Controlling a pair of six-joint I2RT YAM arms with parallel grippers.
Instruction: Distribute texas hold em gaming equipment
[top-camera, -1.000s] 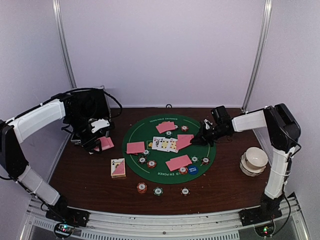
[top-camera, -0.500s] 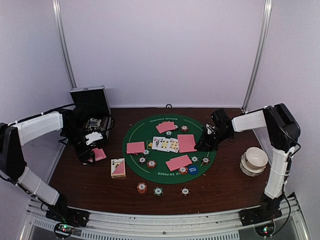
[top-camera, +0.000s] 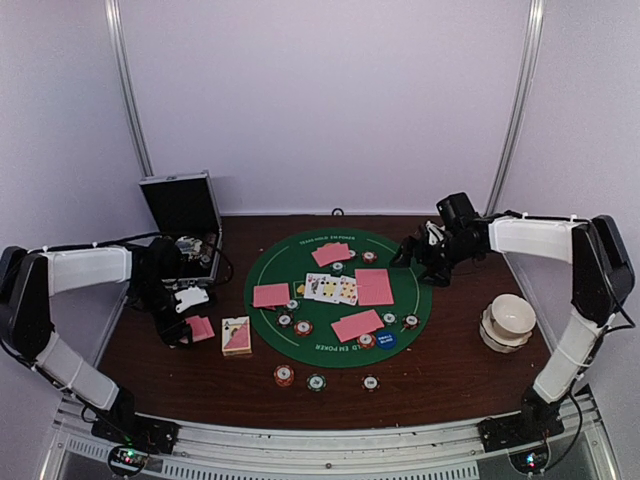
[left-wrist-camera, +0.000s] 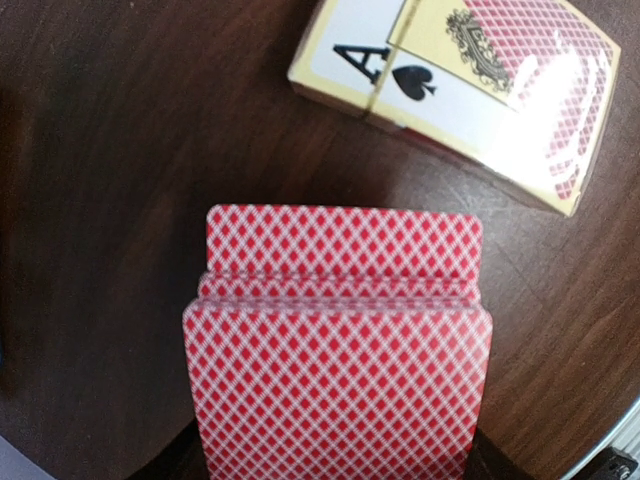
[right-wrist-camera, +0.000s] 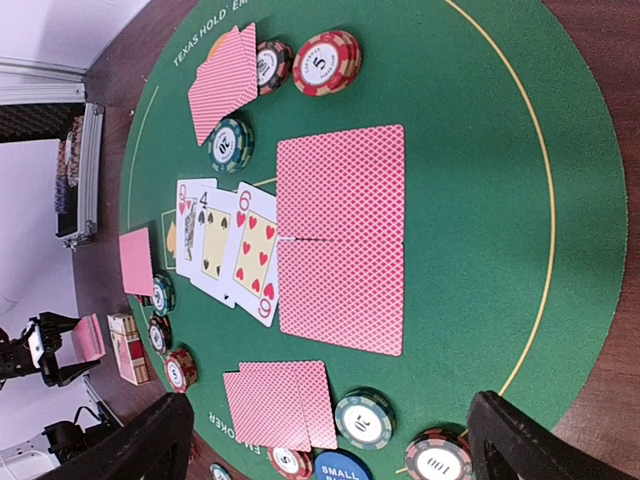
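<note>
My left gripper (top-camera: 188, 322) is shut on a stack of pink-red-backed playing cards (left-wrist-camera: 340, 340), held low over the brown table just left of a card box (top-camera: 236, 335) showing the ace of spades (left-wrist-camera: 460, 90). The gripper's jaws are hidden under the stack. My right gripper (top-camera: 414, 253) is open and empty, hovering at the right rim of the green mat (top-camera: 290, 255). Two face-down cards (right-wrist-camera: 340, 240) lie side by side in front of it, next to three face-up cards (right-wrist-camera: 225, 245). More face-down pairs (right-wrist-camera: 280, 405) and striped chips (right-wrist-camera: 363, 418) lie on the mat, along with a blue disc (top-camera: 385, 339).
An open silver-edged black case (top-camera: 183, 205) stands at the back left. Stacked white bowls (top-camera: 508, 320) sit at the right. Three chips (top-camera: 316, 381) lie on the wood in front of the mat. A single pink card (top-camera: 271, 295) rests on the mat's left side.
The right gripper let go of the face-down cards on the mat, opened and drew back to the right. The left gripper carried its card stack from beside the case toward the card box.
</note>
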